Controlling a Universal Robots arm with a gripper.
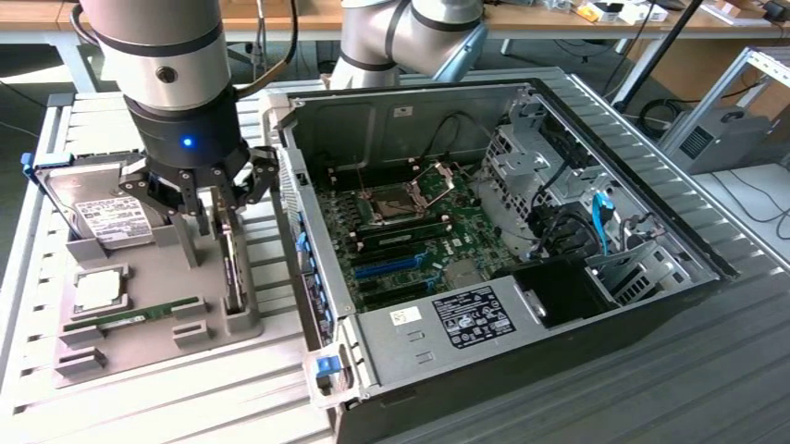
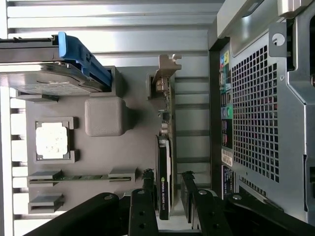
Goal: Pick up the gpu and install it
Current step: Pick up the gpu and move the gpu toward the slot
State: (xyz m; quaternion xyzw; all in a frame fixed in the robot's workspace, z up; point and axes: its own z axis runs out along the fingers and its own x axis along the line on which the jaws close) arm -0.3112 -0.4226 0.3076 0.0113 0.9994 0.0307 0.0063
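Note:
The gpu [image 2: 165, 147] is a thin dark card standing on its edge in a slot of the grey holder tray [image 2: 138, 142], with its silver bracket [image 2: 166, 73] at the far end. In the exterior view the gpu [image 1: 231, 268] stands at the tray's side nearest the computer case. My gripper [image 1: 210, 231] hangs right over it. In the wrist view my gripper [image 2: 167, 181] is open and straddles the card's near end. One finger lies close against one face, and a small gap shows on the other side.
The open computer case [image 1: 494, 231] lies on the exterior view's right, its motherboard with a blue slot [image 1: 392, 266] exposed. The holder tray [image 1: 148, 351] also carries a hard drive [image 1: 111, 217], a CPU [image 1: 99, 289] and a green RAM stick [image 1: 136, 314]. A second robot arm [image 1: 408, 37] stands behind the case.

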